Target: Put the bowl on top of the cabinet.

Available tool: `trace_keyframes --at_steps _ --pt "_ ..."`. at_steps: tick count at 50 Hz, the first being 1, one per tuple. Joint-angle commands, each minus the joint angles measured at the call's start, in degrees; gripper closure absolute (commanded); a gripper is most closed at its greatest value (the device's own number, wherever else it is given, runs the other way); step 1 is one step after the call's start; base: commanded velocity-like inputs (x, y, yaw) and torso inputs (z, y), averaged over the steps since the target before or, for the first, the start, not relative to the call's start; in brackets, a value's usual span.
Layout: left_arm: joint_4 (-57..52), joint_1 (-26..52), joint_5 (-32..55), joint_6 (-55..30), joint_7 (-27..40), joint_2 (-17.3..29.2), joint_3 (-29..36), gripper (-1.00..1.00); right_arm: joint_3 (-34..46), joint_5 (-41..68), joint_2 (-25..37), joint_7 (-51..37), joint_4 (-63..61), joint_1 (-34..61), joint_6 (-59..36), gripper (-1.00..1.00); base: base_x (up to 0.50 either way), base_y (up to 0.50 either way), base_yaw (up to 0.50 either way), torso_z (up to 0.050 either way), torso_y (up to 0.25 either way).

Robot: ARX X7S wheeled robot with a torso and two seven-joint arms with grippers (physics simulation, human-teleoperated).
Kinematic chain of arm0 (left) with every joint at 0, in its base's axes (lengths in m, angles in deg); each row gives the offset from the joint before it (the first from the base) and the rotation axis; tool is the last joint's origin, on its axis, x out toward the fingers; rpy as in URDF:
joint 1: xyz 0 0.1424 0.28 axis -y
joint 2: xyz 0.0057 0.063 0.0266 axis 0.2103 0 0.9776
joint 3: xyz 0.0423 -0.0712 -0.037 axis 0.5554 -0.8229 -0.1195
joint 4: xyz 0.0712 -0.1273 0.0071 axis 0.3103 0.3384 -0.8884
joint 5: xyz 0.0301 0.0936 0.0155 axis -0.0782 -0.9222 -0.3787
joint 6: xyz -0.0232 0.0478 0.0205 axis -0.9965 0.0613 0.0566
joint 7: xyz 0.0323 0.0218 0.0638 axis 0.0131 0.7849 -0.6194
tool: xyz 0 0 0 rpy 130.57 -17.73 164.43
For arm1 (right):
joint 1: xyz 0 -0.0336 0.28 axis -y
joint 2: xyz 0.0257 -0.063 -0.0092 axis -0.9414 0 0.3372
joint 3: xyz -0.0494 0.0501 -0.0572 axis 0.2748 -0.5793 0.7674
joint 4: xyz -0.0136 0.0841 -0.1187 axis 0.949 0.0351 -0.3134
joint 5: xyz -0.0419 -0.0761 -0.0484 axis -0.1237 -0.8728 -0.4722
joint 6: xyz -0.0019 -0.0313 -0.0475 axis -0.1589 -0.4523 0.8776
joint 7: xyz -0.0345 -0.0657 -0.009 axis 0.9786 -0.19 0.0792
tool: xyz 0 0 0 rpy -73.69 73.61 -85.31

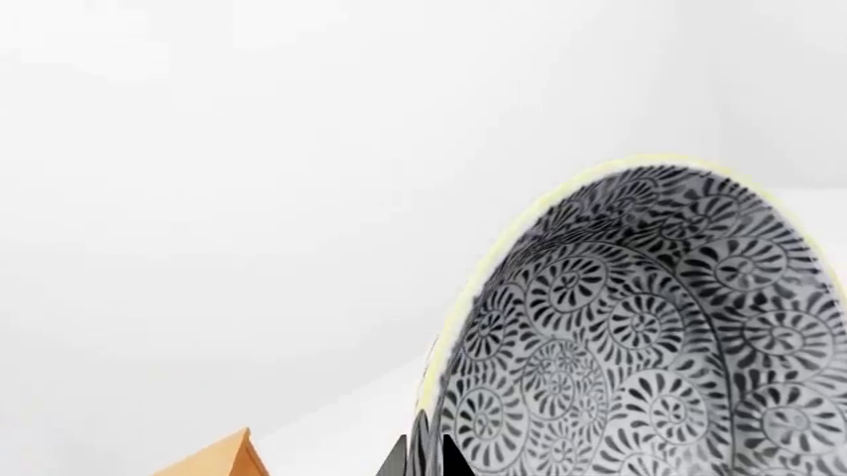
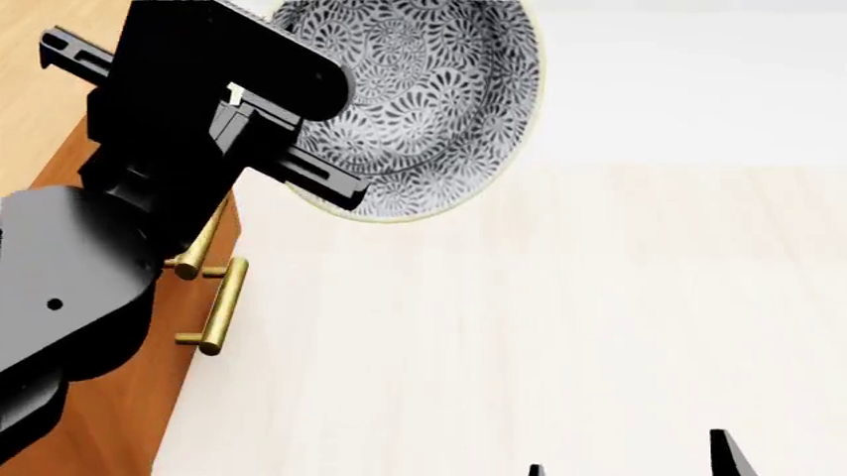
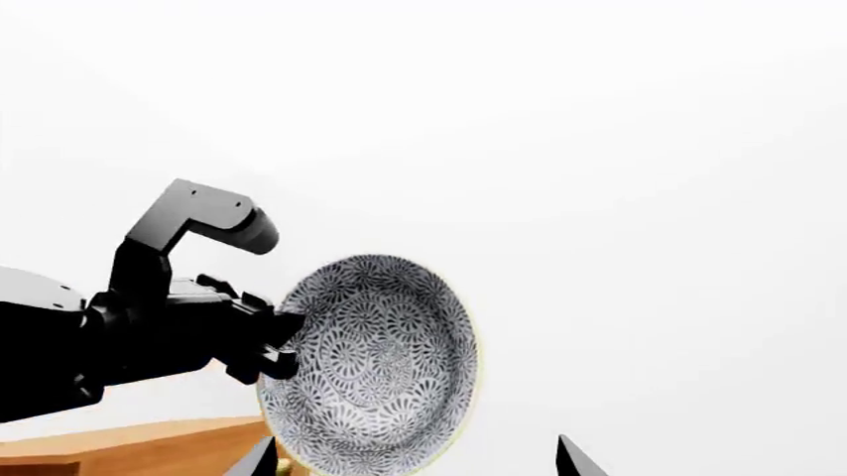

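Observation:
The bowl, white with a dense dark grey floral pattern, is held up in the air and tipped on its side. My left gripper is shut on the bowl's rim; in the left wrist view its fingertips pinch the rim of the bowl. The orange-brown cabinet with brass handles stands at the left, its lighter top beside the bowl. My right gripper is open and empty, low, with the bowl and the left gripper in front of it.
Pale wooden floor stretches to the right of the cabinet. A white wall runs behind. A corner of the cabinet shows in the left wrist view, and its top in the right wrist view.

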Motion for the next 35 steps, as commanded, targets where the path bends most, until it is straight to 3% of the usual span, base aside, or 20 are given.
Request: trace_keyframes --at_steps 1,7,20,27,35 --pt "-1.6 5.8 0.9 -4.7 -0.2 -0.9 -1.0 1.0 -0.3 -3.0 -1.1 -0.3 -0.3 -3.4 3.5 -1.0 0.0 0.0 0.0 0.0 0.0" --pt "-3.2 10.1 1.8 -7.9 -0.1 -1.4 -1.2 1.0 0.4 -3.5 -1.7 0.0 0.1 -3.7 4.1 -1.0 0.0 0.0 0.0 0.0 0.0" --pt "12.0 20.1 5.6 -14.2 -1.3 -5.6 -9.4 1.0 1.6 -3.7 -2.4 0.8 1.3 -4.2 5.9 -1.0 0.0 0.0 0.0 0.001 0.0" --pt "20.4 24.4 11.2 -21.6 2.4 -9.5 -22.3 1.0 2.0 -3.8 -2.7 1.0 2.0 -4.2 6.2 -1.0 0.0 0.0 0.0 0.0 0.001" --pt "28.4 28.6 11.9 -22.4 2.7 -9.5 -25.8 1.0 2.3 -4.0 -3.0 1.1 2.4 -4.0 6.2 -1.0 0.0 0.0 0.0 0.0 0.0"
